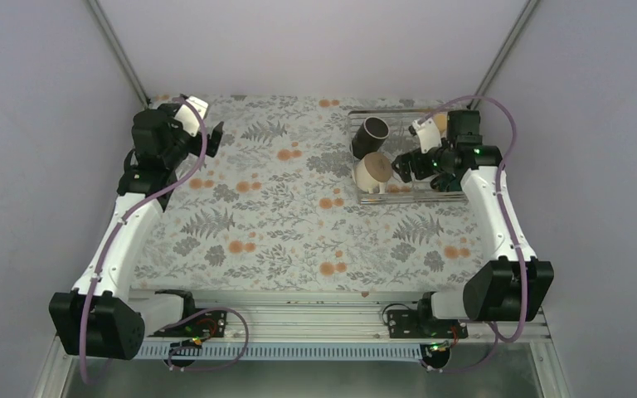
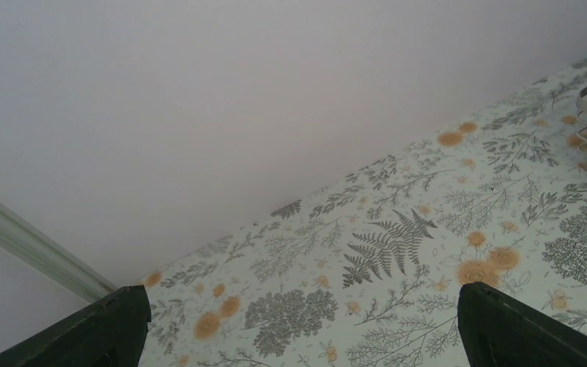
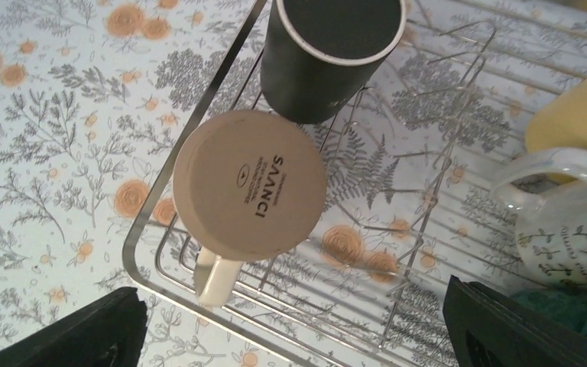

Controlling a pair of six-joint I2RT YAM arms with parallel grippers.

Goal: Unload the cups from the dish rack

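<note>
Ahead of the right gripper (image 3: 294, 294), fingers (image 3: 84, 336) spread and grasping nothing, one dish rack (image 3: 425, 222) holds five in all: beige mug (image 3: 248, 183) upturned at 11 o'clock, black mug (image 3: 329, 53) at 12, orange-yellow mug (image 3: 581, 115) at 2, cream-white mug (image 3: 573, 229) and dark green mug (image 3: 573, 313) near 3. Left gripper (image 2: 302, 306), also released, hangs over the tablecloth (image 2: 390, 252).
</note>
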